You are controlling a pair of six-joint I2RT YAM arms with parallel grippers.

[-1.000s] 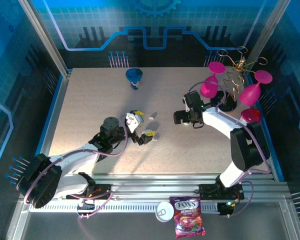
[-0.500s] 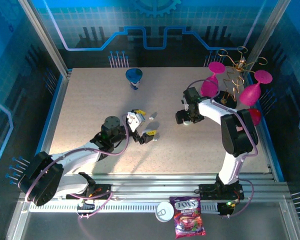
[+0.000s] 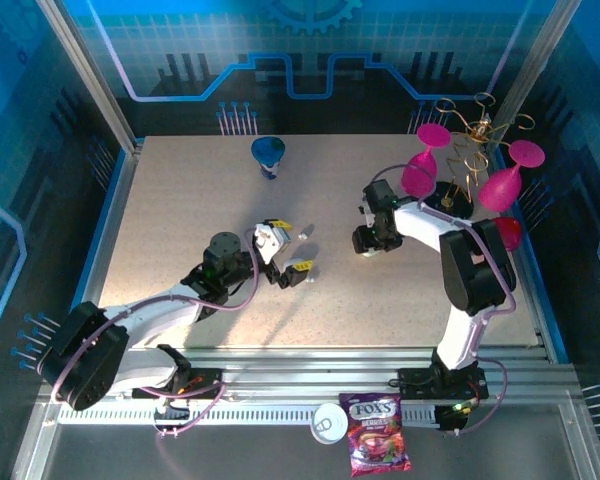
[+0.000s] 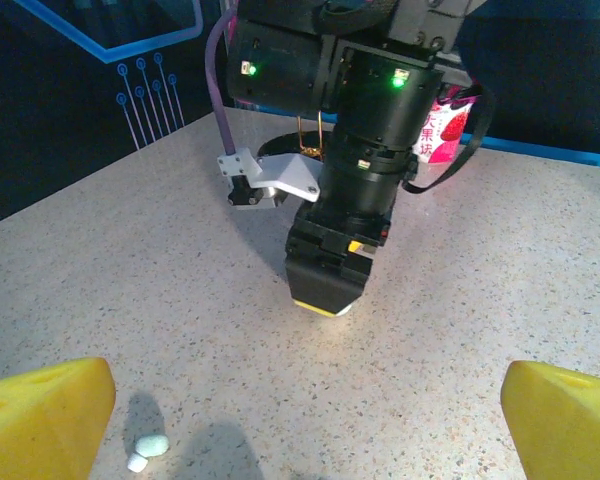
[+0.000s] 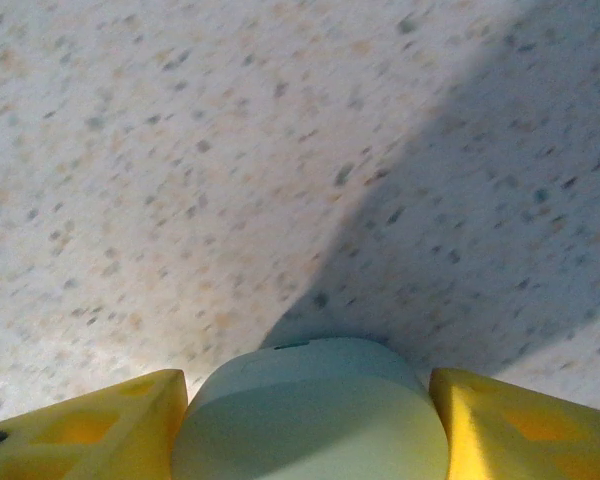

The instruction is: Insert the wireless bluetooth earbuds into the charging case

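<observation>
The table spreads wide under me, and my two arms meet near its middle. My right gripper points straight down over the white charging case. Its yellow pads lie close against both flanks of the case, but I cannot tell whether they grip it. My left gripper hovers well above the table with its jaws spread wide and nothing between them. The two earbuds I can make out lie on the table just ahead of my left gripper, one off toward each finger and well apart from the case. So my left arm is much the nearer. One earbud seems to lie slantwise across my reach, though it is too small to be sure.
</observation>
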